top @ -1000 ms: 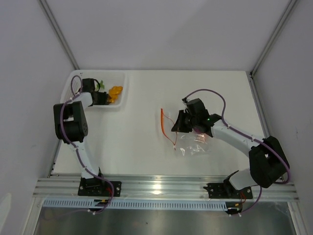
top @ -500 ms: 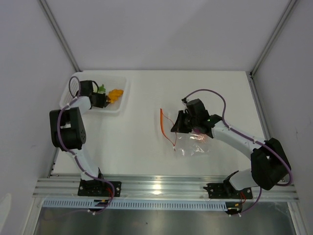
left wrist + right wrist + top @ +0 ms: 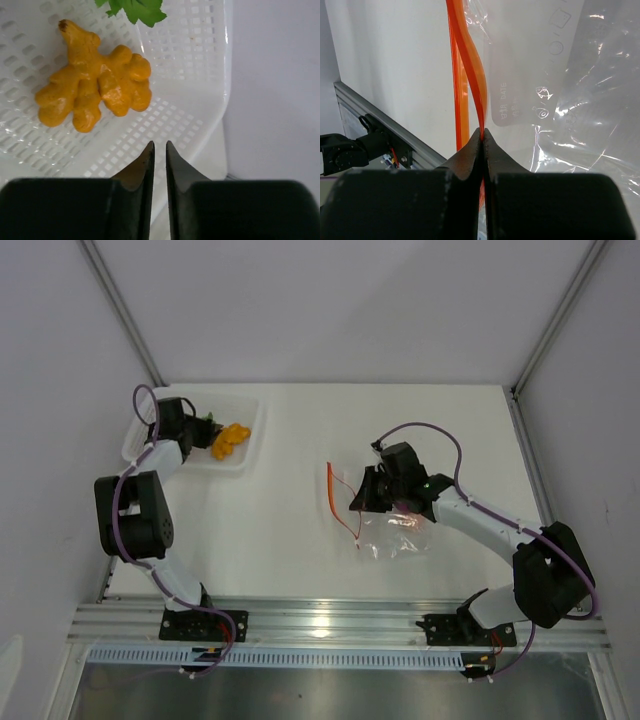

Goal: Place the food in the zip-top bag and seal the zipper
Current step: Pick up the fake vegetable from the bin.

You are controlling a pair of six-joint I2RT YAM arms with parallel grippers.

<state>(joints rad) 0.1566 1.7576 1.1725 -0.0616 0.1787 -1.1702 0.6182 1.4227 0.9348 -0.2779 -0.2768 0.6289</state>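
Observation:
An orange-yellow knobbly toy food (image 3: 230,438) lies in the white slotted basket (image 3: 245,458), and also shows in the left wrist view (image 3: 92,85). Green leaves (image 3: 137,9) of another toy show beside it. The red and purple foods are out of view. My left gripper (image 3: 205,430) hangs over the basket floor (image 3: 210,100), jaws nearly together and empty (image 3: 159,145). The clear zip-top bag (image 3: 395,535) lies at mid-table. My right gripper (image 3: 362,498) is shut on its orange-red zipper strip (image 3: 470,60), which runs out ahead of the fingertips (image 3: 483,131); the crinkly bag (image 3: 570,100) spreads to the right.
The basket stands at the back left corner, close to the left wall. The zipper strip (image 3: 332,490) arcs out to the left of the bag. An aluminium rail (image 3: 340,618) runs along the near table edge. Purple cables loop from both arms.
My left gripper has drawn back to the left within the basket and its arm has swung toward the left wall. The right gripper and bag have barely moved.

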